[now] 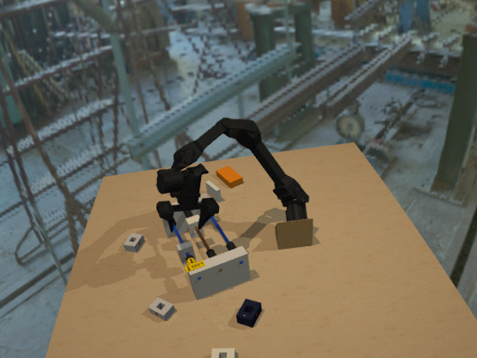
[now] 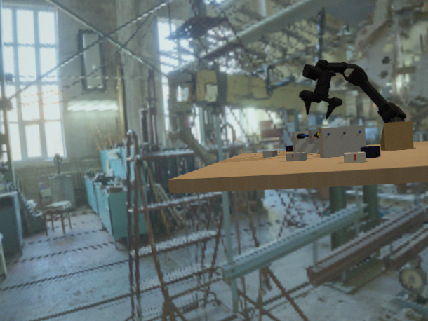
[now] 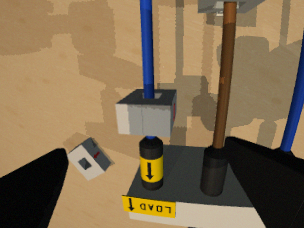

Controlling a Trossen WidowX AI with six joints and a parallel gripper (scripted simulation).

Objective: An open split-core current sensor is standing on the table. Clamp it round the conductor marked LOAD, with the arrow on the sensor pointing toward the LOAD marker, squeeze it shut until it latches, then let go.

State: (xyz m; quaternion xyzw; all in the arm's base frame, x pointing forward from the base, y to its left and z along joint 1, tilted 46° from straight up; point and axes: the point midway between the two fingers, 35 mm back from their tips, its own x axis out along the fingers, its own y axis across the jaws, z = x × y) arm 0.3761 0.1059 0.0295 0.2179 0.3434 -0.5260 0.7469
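Can see one gripper (image 1: 186, 229) (image 2: 317, 115) (image 3: 148, 150), spread wide and holding nothing, up above the wires. Count three wires: two blue and one brown (image 1: 203, 239) (image 3: 226, 75). Look on the blue wire (image 1: 177, 234) (image 3: 147, 45) by the yellow LOAD tag (image 1: 195, 266) (image 3: 149, 206) to find one gray clip (image 1: 187, 251) (image 3: 145, 117), wrapped around it, between the two fingers in the wrist view but touching neither. Cannot tell which way its arrow points. From the top, count five loose blocks on the table (image 1: 332, 293) (image 2: 298, 179), four pale and one dark (image 1: 244, 318) (image 2: 368, 152), plus one orange box (image 1: 228, 176).
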